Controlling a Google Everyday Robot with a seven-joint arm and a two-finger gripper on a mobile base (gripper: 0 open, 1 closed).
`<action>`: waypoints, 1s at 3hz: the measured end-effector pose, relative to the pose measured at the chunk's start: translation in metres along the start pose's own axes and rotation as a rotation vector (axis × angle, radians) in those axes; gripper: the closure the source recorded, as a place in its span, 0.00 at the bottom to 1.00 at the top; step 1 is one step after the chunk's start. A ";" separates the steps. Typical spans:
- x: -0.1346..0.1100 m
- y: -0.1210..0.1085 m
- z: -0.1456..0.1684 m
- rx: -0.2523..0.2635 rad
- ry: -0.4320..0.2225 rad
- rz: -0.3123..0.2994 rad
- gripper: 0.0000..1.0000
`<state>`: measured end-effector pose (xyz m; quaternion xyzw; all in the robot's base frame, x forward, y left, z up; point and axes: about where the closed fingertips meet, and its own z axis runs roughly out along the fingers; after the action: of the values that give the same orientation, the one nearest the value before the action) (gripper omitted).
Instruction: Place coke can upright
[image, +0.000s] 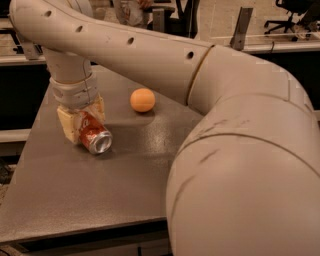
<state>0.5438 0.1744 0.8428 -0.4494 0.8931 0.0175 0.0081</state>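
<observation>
While the coke can (94, 136) lies on its side over on the left of the grey tabletop (100, 200), silver end pointing our way, the gripper (82, 122) sits right on top of it. Its cream fingers (67, 125) are closing around both sides, so it isn't clamped on yet, though the far one's half hidden. An orange ball (142, 100) sits nearby to the right, not touching the can, and the robot's bulky arm (240, 150) fills the right side.
</observation>
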 end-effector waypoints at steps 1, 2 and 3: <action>-0.003 0.000 -0.002 0.003 -0.005 -0.021 0.72; -0.006 0.003 -0.015 0.007 -0.035 -0.059 0.95; -0.005 0.007 -0.037 0.004 -0.099 -0.110 1.00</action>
<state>0.5410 0.1816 0.8805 -0.4965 0.8656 0.0373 0.0539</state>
